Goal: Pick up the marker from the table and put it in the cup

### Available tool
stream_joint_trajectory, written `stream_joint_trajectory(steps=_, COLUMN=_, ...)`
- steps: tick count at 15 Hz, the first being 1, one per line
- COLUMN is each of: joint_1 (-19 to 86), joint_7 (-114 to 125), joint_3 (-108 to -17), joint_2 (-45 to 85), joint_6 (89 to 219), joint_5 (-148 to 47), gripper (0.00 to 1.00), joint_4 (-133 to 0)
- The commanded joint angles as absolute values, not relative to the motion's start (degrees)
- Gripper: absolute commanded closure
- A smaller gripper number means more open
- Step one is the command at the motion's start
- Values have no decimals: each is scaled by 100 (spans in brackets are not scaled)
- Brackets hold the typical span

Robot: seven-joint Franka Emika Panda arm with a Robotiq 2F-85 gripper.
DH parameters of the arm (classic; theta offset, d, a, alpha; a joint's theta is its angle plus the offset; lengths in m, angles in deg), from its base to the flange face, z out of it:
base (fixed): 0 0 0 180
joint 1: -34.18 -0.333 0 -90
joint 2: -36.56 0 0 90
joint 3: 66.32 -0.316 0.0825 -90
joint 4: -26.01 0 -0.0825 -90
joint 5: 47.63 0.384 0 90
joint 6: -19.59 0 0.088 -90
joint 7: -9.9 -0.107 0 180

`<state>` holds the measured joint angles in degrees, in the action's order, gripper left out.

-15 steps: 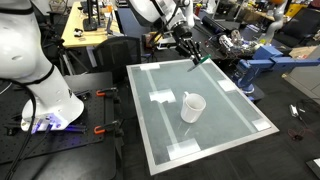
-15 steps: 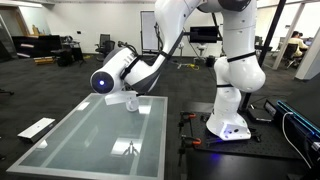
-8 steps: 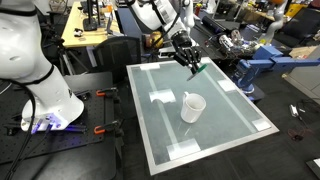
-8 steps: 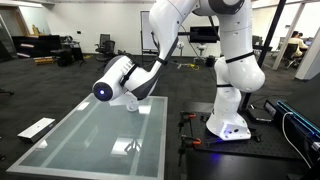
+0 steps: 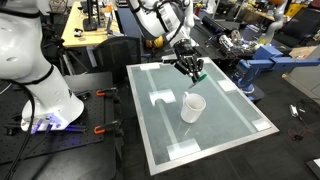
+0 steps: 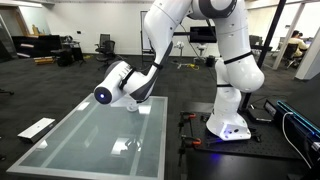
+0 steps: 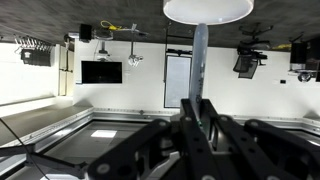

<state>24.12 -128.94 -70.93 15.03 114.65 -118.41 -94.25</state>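
One gripper (image 5: pixel 192 71), jaws clamped on one marker (image 5: pixel 200 76), is at upper centre of frame, above the one table (image 5: pixel 232 125). One cup (image 5: pixel 192 107) stands mid-table below the marker, well clear of every edge.

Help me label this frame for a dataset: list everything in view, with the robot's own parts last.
table: one, pale grey-green with a light rim, middle of the scene.
tape squares: several, white, flat on the table top.
cup: one, white, standing on the table.
marker: one, green, held above the table, apart from the cup.
desk: one, wooden, behind the table.
arm: one, white, reaching over the table.
gripper: one, black, shut on the marker.
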Motion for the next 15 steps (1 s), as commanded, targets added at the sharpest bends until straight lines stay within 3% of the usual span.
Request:
stream_joint_trajectory(steps=1, joint_1=2532, joint_7=-13016, joint_3=-7073, joint_2=1350, joint_6=11440, joint_5=-12005, gripper=97, joint_4=-9256)
stream_joint_trajectory(steps=15, joint_1=2765, joint_7=-12949, joint_3=-7058, joint_2=756, joint_6=11533, joint_5=-12065, gripper=97, joint_4=-8788)
